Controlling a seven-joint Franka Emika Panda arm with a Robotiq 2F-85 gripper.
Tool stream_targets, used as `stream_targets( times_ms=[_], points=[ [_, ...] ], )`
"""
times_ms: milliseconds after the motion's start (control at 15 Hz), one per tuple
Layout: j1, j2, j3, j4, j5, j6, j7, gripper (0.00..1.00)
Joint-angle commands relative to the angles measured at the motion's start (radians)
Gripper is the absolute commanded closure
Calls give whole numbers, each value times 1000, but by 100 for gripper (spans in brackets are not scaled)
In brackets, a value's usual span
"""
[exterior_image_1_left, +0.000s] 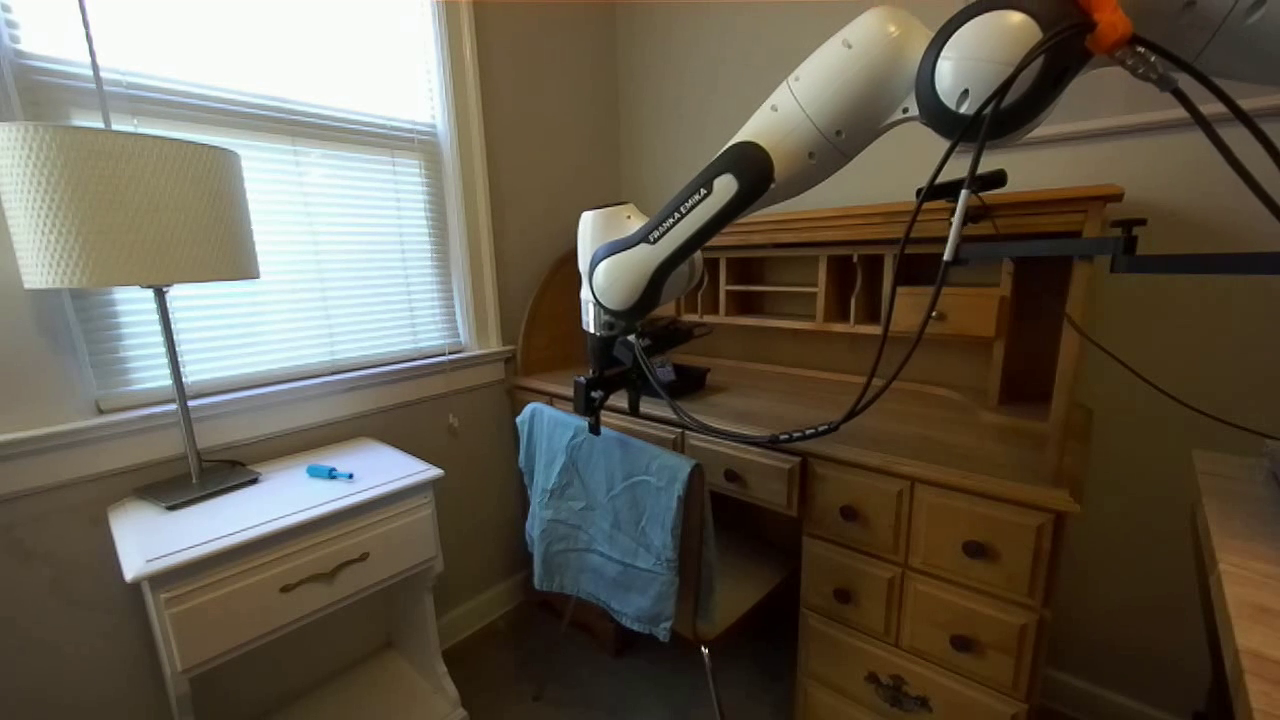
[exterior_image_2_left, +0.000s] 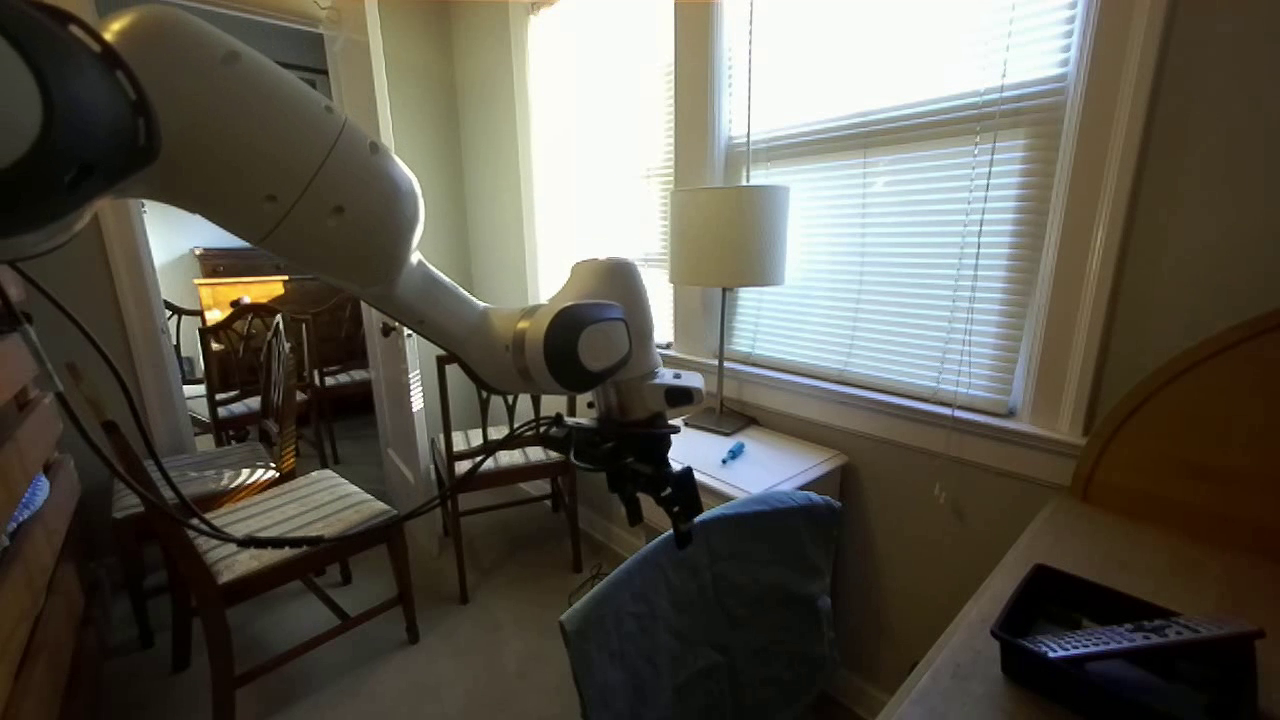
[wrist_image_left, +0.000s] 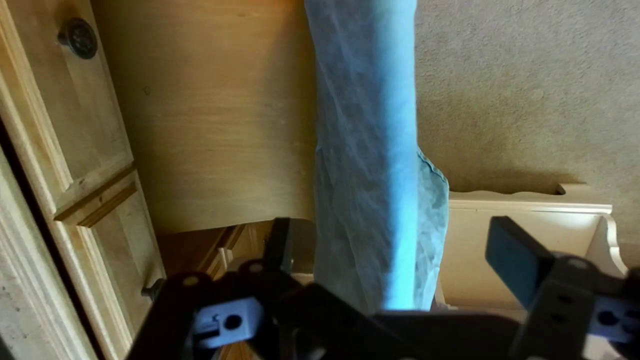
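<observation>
Jaws apart, the claw (wrist_image_left: 396, 254) hangs near the blue cloth (exterior_image_1_left: 605, 515) on the chair (exterior_image_1_left: 750, 580), six o'clock in an exterior view (contact unclear); seemingly the alignment step, calling next for careful lowering.

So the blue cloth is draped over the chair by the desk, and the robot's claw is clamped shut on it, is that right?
Not quite: the gripper is open, not clamped shut. The wrist view shows its fingers spread wide apart, pinching no cloth. The rest holds: the blue cloth is draped over the chair by the desk.
</observation>
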Motion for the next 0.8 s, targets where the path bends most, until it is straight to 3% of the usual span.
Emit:
stream_targets(
  times_ms=[0, 333, 400, 733],
  points=[
    [-15, 49, 18, 79, -1, -77, -15, 0],
    [-19, 79, 24, 128, 0, -141, -16, 0],
    [-19, 85, 25, 138, 0, -150, -16, 11],
    [-21, 108, 28, 178, 1, -183, -17, 26]
  ],
)
